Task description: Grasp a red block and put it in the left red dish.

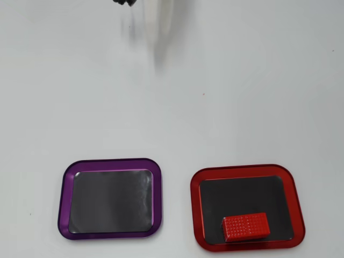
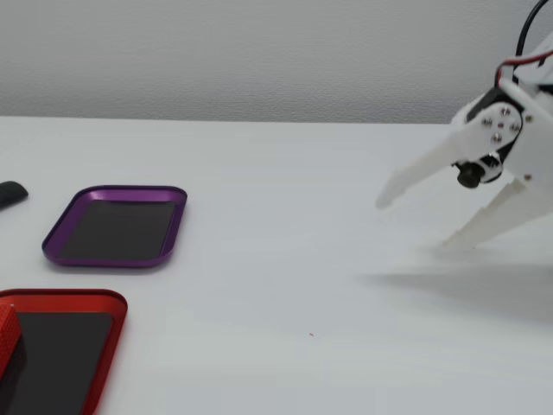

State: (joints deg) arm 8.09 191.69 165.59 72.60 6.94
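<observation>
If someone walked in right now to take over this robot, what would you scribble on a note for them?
Gripper: open and empty, hanging above the bare table at the right of the fixed view, far from both trays.
Red block: lying flat inside the red dish, near its bottom edge in the overhead view.
Purple tray: empty, beside the red dish, not touching it.
Done: the block sits in the red dish, so the placing looks finished.
Left: nothing obvious for this block. No other red block is in view, though a small dark object lies at the left edge of the fixed view.
</observation>
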